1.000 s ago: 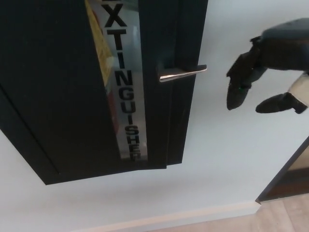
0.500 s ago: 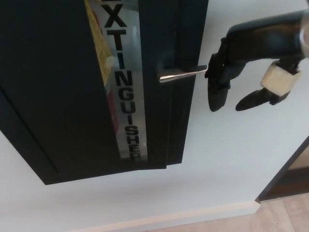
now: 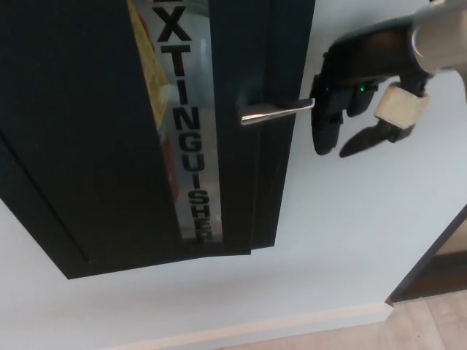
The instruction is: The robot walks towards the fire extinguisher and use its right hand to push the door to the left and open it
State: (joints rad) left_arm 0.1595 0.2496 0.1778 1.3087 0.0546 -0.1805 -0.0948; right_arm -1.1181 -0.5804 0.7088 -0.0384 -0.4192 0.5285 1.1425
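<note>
A black fire extinguisher cabinet [image 3: 87, 131] hangs on a white wall, tilted in the head view. Its door [image 3: 241, 175] has a glass strip lettered EXTINGUISHER [image 3: 188, 138] and a silver lever handle [image 3: 273, 111] pointing right. My right hand [image 3: 350, 95] comes in from the upper right, open, fingers [image 3: 325, 131] hanging down just right of the handle's tip, at or almost at it. Contact cannot be told. A yellow and red shape shows behind the glass [image 3: 149, 65]. My left hand is out of sight.
White wall [image 3: 328, 240] spreads right of and below the cabinet. A pale skirting board [image 3: 277, 327] runs along the bottom. A dark door frame [image 3: 430, 270] and wood floor [image 3: 438, 321] show at the lower right corner.
My right hand has moved left and up, from well right of the handle to right beside its tip. The cabinet door and handle have not moved.
</note>
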